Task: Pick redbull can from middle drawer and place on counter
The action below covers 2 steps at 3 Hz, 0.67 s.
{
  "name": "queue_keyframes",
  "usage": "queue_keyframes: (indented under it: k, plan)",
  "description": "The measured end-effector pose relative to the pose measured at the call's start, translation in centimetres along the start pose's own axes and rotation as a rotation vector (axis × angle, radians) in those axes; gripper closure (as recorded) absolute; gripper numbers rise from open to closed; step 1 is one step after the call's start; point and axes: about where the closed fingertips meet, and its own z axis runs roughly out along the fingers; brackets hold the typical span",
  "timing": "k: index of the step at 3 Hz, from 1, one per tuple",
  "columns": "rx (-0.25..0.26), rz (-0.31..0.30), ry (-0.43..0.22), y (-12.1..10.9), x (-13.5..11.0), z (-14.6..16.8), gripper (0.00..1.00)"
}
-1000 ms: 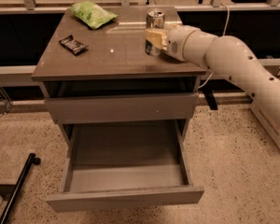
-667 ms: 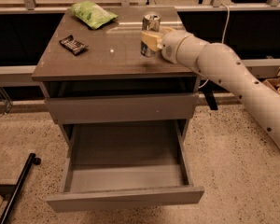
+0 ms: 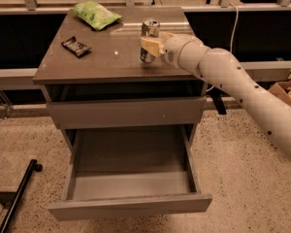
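Camera view. Releases the redbull can (image 3: 150, 29) upright from the end effector (image 3: 150, 46), fingers opening round its middle, over the right-centre of the worktop (image 3: 111, 57). Sits well inside every edge, with open surface leftward before the snack-bar wrapper (image 3: 76, 46) and green bag (image 3: 96, 14). Shows the middle drawer (image 3: 131, 205) pulled out below. Has carried the can slightly left and forward since a second ago.
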Motion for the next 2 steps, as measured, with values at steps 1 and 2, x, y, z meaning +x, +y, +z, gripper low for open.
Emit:
queue_keyframes:
  k: [1,2]
  plan:
    - [-0.003,0.0,0.0,0.18,0.01,0.15,0.11]
    - [-0.006,0.0,0.0,0.33,0.02,0.26,0.0]
